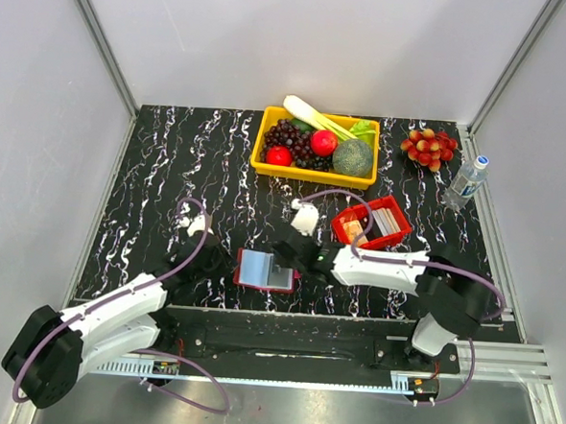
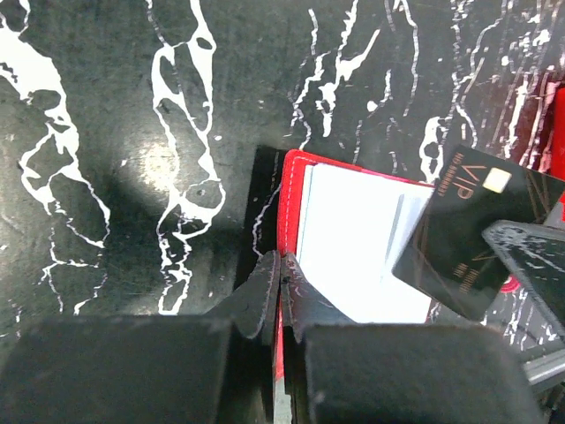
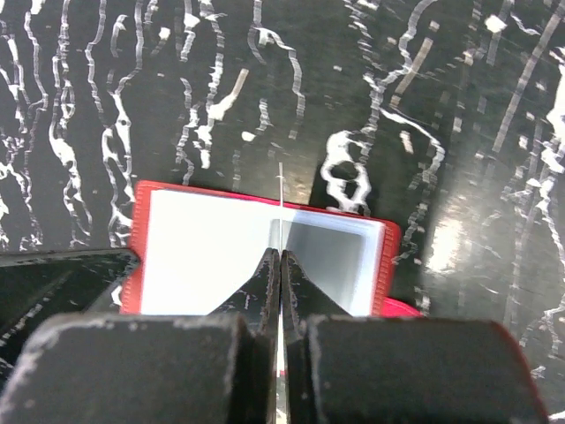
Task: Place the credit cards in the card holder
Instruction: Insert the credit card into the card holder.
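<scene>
So the card holder [image 1: 263, 269] is lying open on the table [image 1: 170, 167], near the front edge between the 2 arms, pale inner faces up. The left fingers [image 2: 280, 269] are clenched on its red left border. My guess is that's to pin it flat so it can't slide or flip shut while a card goes in.

The right fingers [image 3: 280, 265] are clamped on 1 black card [image 2: 463, 238] with VIP lettering. It's held on edge over the right half of the holder, so the right wrist view only shows it as a thin pale line. Standing it up like that probably makes it easier to slip a corner into a pocket.

The rest of the cards [image 1: 383, 218] look to be in the red tray [image 1: 403, 225] further back on the right, so I'd say this job is nowhere near done.

Hard to make out:
- I can't tell if the card's lower edge is touching the holder or just hovering above it.
- The pocket openings are washed out by glare.
- From the top camera, both sets of fingers are mostly buried under their own arms.
- How many cards are in the tray is too small to count.
</scene>
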